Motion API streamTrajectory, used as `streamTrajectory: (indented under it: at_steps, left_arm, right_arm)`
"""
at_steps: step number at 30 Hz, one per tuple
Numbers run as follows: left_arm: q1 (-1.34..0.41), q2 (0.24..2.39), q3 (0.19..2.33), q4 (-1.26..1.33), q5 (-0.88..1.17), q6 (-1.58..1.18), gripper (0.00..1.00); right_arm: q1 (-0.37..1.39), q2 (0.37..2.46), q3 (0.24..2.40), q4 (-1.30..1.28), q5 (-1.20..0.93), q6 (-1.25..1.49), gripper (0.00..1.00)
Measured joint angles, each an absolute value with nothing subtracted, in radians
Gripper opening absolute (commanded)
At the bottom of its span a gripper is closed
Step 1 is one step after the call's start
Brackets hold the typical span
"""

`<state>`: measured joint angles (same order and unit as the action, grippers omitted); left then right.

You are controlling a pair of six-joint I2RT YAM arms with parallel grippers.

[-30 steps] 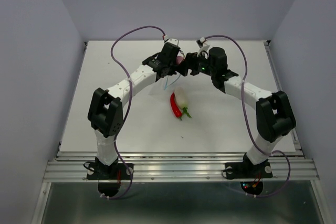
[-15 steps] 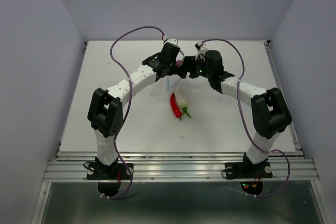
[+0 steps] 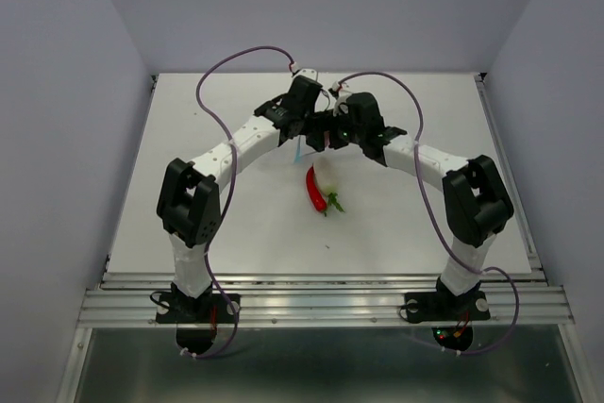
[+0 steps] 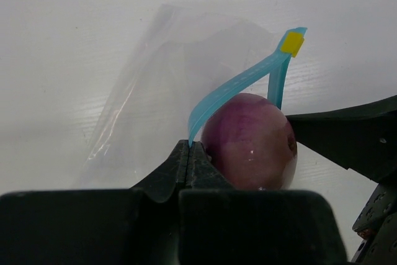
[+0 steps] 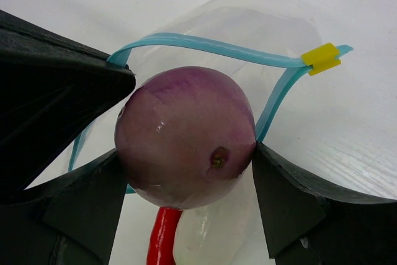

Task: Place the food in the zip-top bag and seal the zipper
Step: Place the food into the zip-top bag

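Observation:
My right gripper (image 5: 186, 156) is shut on the purplish-pink ball (image 5: 186, 136) and holds it at the open mouth of the clear zip-top bag (image 5: 273, 35). My left gripper (image 4: 191, 148) is shut on one lip of the bag's light-blue zipper (image 4: 239, 82), holding the mouth open; a yellow slider (image 5: 321, 57) sits at the strip's end. In the left wrist view the ball (image 4: 249, 142) sits just right of my shut fingers. The red chili (image 3: 313, 188) and the white egg-shaped vegetable (image 3: 327, 176) lie together on the table below the grippers (image 3: 321, 129).
The white table (image 3: 226, 224) has raised rails at its left and right sides and a metal rail along the near edge. Purple cables loop above both arms.
My right gripper has moved down with the ball, at the bag mouth. The left arm has stayed in place.

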<state>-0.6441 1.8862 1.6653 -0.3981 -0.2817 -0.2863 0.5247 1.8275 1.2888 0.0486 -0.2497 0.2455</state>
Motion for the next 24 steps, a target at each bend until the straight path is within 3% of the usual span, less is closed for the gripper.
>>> streamTrajectory:
  at_steps: [8,24]
  left_arm:
    - [-0.638,1.877,1.667,-0.401,-0.292,-0.289,0.00]
    - [-0.635,1.870,1.667,-0.407,-0.289,-0.290,0.00]
  right_arm:
    - [0.529,1.827,1.367,-0.056,-0.204,0.226,1.00]
    - [0.530,1.795,1.373,-0.106,-0.184,0.223,1.00]
